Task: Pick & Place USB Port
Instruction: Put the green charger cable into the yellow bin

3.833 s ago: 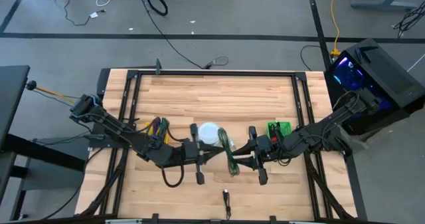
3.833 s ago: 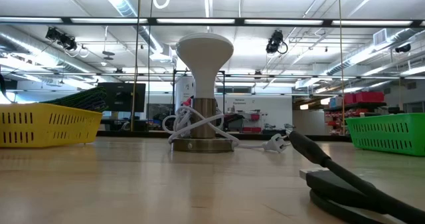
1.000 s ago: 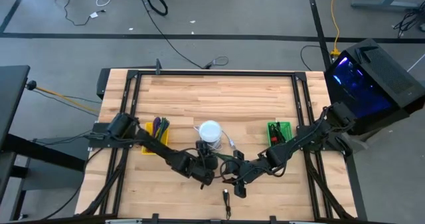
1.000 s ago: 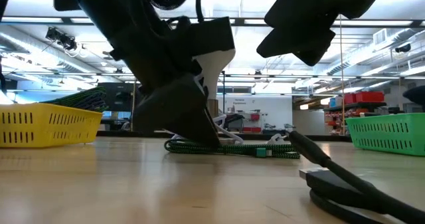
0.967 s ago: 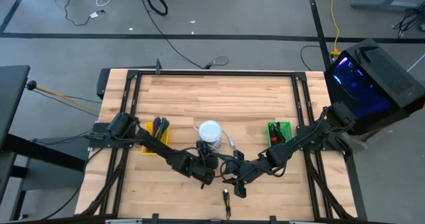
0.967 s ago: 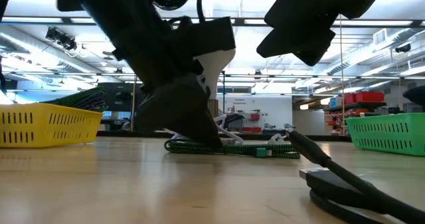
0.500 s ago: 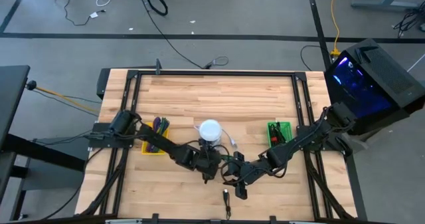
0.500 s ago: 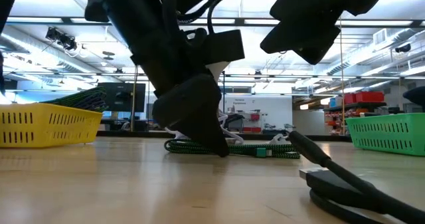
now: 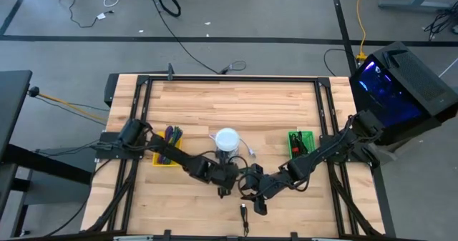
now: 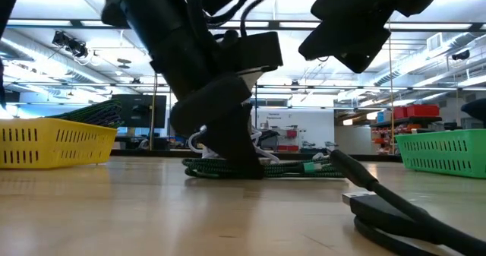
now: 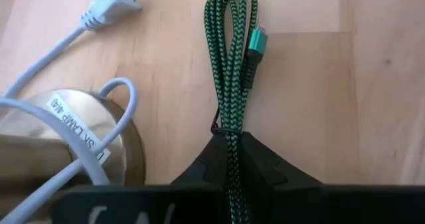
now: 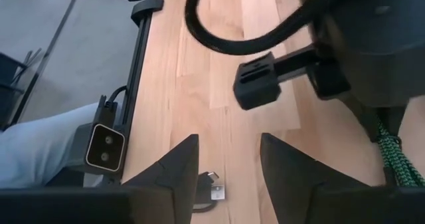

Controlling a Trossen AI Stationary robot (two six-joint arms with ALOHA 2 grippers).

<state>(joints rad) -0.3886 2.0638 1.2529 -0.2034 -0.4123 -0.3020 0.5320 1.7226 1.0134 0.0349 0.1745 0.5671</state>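
Green cable: a braided green-and-black bundle with a teal plug end, lying on the wooden table near its middle, just toward 5 o'clock of the lamp.
Left gripper: down at the table, its fingers closed on the green cable, which runs out from between them across the wood.
Right gripper: just toward 3 o'clock of the left one and held above the table, fingers spread apart with nothing between them.
Black USB lead: lying loose toward 6 o'clock near the table's front edge; its metal plug shows between the right gripper's open fingers, farther down on the wood.
Lamp: white round shade over a brushed metal base, standing at the table's centre; its white power cord loops round the base and ends in a pronged plug lying beside the green cable.
Writing: a sticker on the lamp base reads partly "SK LAMP"; the rest I cannot make out.
In the way: from table height the left arm hides most of the lamp and the cable's middle.
Yellow bin: toward 9 o'clock of the lamp, with cables in it.
Green bin: toward 3 o'clock, near the right arm.
Beyond the table: a computer case glowing purple toward 2 o'clock.
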